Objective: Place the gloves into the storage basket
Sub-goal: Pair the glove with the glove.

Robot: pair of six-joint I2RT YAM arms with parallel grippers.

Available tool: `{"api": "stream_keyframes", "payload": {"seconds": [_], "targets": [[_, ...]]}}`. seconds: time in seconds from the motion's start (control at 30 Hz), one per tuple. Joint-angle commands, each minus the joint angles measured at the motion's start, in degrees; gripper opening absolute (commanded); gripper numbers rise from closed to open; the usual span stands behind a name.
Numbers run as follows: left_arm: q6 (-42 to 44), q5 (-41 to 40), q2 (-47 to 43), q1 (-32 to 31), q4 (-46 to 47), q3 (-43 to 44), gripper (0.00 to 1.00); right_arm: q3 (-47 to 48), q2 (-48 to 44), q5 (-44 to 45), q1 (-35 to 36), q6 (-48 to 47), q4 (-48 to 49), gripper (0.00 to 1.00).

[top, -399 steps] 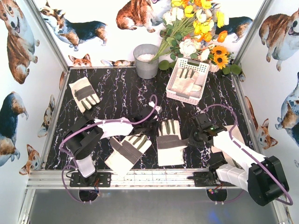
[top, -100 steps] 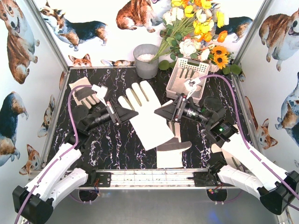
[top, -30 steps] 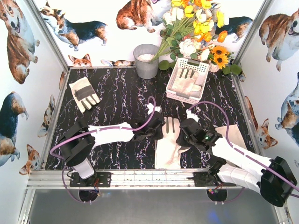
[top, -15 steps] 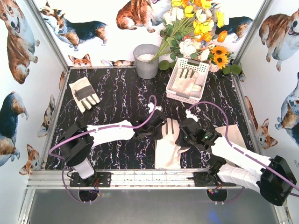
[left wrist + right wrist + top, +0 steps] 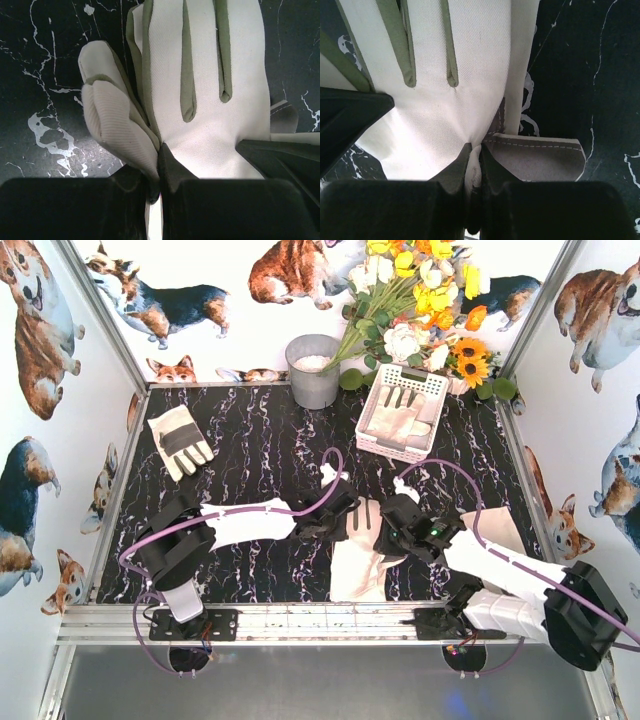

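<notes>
The wrist views show what the overhead view hides: the left gripper [image 5: 159, 150] is pinched tight on the thumb-side edge of the glove [image 5: 210, 65], and the right gripper [image 5: 472, 150] is pinched on the opposite edge. From above, the glove lies between the arms, well apart from the storage basket [image 5: 432, 380], which holds other gloves [image 5: 398, 420]. Its cuff looks more rumpled than a moment ago.
</notes>
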Motion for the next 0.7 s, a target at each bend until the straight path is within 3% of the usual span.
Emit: {"api": "stream_keyframes", "payload": {"seconds": [0.0,0.27,0.4,0.67], "targets": [[3.3,-7.7,0.8,1.6,-1.3,0.0,0.0,-1.5,1.8,3.3,0.1,-1.2,-6.8,0.0],[3.5,-10.6,1.5,1.9,-3.2,0.6,0.01,-1.5,5.6,4.1,0.1,-0.8,-6.2,0.0],[4.2,-12.0,-1.0,1.8,-3.0,0.1,0.19,-1.5,6.3,4.4,0.1,-0.4,-6.1,0.0],[5.4,-13.9,-7.6,1.8,-3.9,-0.7,0.3,-1.7,6.9,4.3,0.1,-0.3,-5.7,0.0]]}}
